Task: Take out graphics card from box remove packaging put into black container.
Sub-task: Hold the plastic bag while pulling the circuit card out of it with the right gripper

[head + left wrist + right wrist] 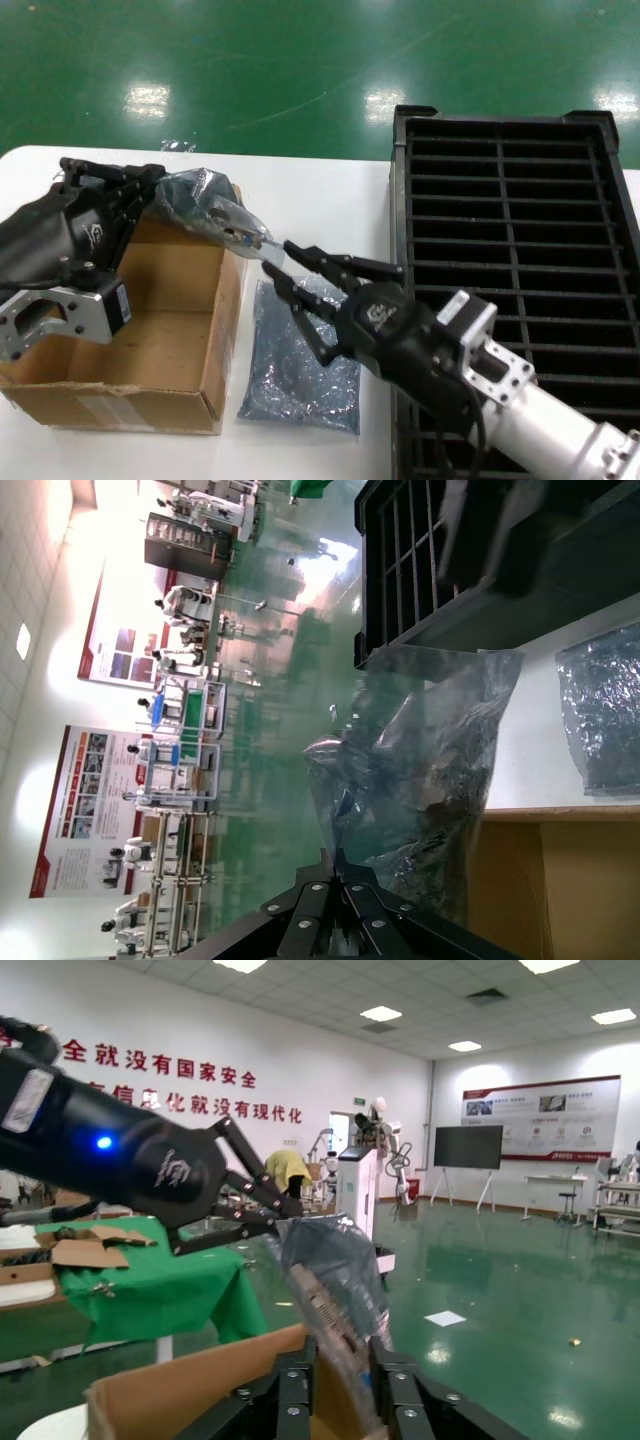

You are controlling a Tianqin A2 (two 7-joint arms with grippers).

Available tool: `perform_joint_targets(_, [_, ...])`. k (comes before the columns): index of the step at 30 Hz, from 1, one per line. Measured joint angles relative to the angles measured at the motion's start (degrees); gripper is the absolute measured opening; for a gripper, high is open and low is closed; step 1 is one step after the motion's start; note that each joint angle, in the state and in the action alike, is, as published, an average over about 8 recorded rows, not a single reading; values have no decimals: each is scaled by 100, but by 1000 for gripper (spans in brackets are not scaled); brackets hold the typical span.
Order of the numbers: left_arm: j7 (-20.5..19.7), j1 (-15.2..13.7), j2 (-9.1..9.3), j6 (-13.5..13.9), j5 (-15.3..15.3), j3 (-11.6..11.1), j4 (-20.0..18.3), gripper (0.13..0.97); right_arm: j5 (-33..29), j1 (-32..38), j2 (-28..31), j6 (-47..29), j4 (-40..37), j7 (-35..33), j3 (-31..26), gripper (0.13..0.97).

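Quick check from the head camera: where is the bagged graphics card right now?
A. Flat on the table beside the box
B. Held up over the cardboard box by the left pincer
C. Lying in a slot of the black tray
B: the left pincer grips the bagged graphics card above the cardboard box, with the right pincer at its free end.

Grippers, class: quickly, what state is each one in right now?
Left gripper: shut on the packaging.
Right gripper: fingers open around the graphics card end.

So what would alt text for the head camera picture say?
Left claw holds a bagged graphics card above an open cardboard box, while the open right claw reaches its end. An empty bag lies beside a black slotted tray.
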Motion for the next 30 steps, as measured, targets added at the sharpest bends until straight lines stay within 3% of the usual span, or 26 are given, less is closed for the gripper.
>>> perform_joint_targets(5, [0, 0, 0, 0, 0, 0, 0, 139, -89, 263, -155, 76, -189, 67, -114, 275])
perform_joint_targets(13, [0, 0, 0, 0, 0, 0, 0, 139, -146, 548, -390, 58, -522, 14, -269, 169])
perform_joint_targets(30, [0, 0, 0, 0, 0, 0, 0, 139, -56, 1040, -778, -160, -1358, -255, -333, 133])
